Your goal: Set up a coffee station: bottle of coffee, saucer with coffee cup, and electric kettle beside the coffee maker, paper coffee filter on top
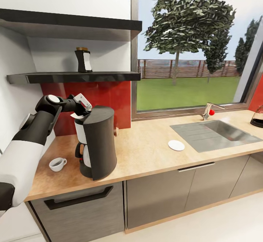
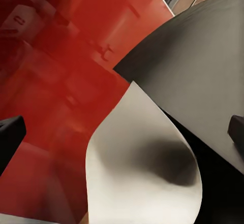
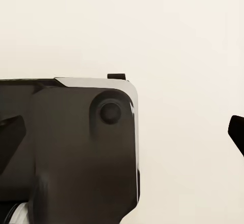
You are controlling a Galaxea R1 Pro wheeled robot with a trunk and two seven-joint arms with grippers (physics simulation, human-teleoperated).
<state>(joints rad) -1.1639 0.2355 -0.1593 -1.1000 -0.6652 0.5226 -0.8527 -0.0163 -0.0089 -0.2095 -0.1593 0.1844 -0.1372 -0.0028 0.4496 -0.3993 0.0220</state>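
The electric kettle [image 1: 258, 117] is cut off at the frame's right edge; the left wrist view shows the left jaws.

Coffee things, spread over counter and shelf.
Black coffee maker [image 1: 98, 141] upright on counter; white paper filter [image 2: 142, 168] at its top edge; white cup [image 1: 57, 163] beside it; white saucer [image 1: 176, 145] well apart; coffee bottle [image 1: 83, 60] on shelf; kettle [image 1: 258, 117] at counter's far end.

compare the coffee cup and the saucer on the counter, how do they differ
The coffee cup is a deep bowl shape with a handle; the saucer is a flat disc. The coffee cup sits left of the coffee maker, close to it; the saucer lies well to its right, near the sink. Both are white, rest on the countertop, and are apart.
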